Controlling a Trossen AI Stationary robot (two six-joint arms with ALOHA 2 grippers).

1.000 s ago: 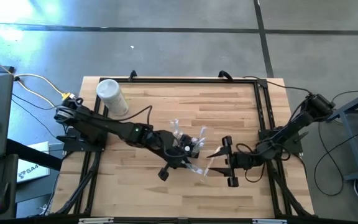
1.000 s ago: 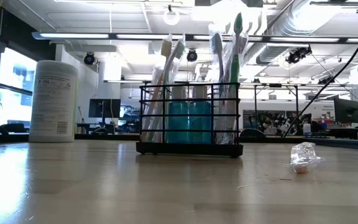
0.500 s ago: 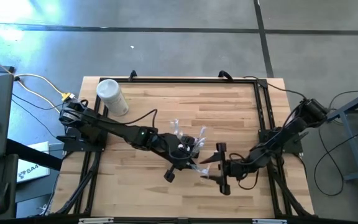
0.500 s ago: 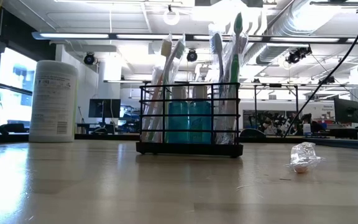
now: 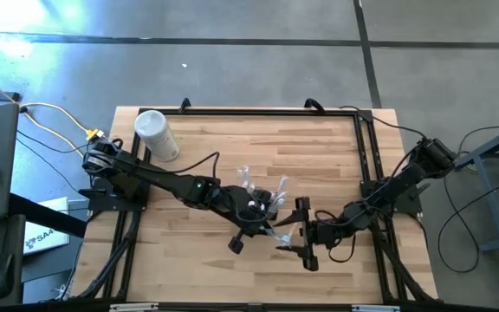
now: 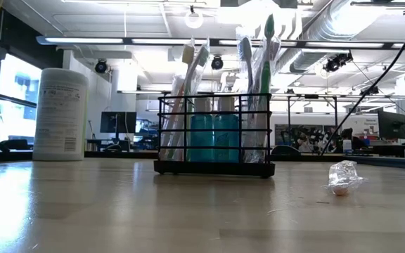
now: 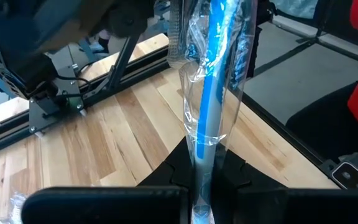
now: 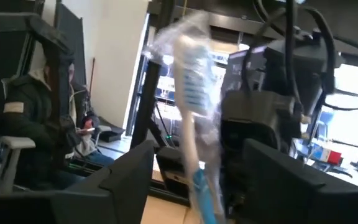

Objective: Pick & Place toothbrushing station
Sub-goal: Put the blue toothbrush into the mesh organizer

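Observation:
The toothbrushing station (image 6: 213, 133), a black wire holder with wrapped toothbrushes and teal cups, stands on its base mid-table. In the high view the station (image 5: 260, 198) is partly under my left arm. My left gripper (image 7: 204, 190) (image 5: 265, 227) is shut on a blue-and-white toothbrush (image 7: 211, 81) in clear wrap, held above the table near the station. My right gripper (image 8: 197, 180) (image 5: 300, 234) is open. Its fingers stand on either side of the brush's bristle end (image 8: 190, 81) without touching it. The low view shows neither gripper. My left gripper pinches the wrapped toothbrush's handle near its free end (image 7: 202, 163) between its two fingers. The fingers come from the table's left, slanting a little downward, and lie along the brush. The brush sticks out forward toward my right gripper, lifted clear of the table.
A white cylindrical container (image 5: 156, 134) (image 6: 60, 114) stands at the table's far left. A small crumpled clear-wrapped item (image 6: 343, 177) lies on the wood to the station's right in the low view. Black frame rails (image 5: 366, 165) run along the table's sides.
My right gripper has moved toward the table's left, up to my left gripper, and now straddles the far end of the wrapped toothbrush. The station and the brush have stayed where they were.

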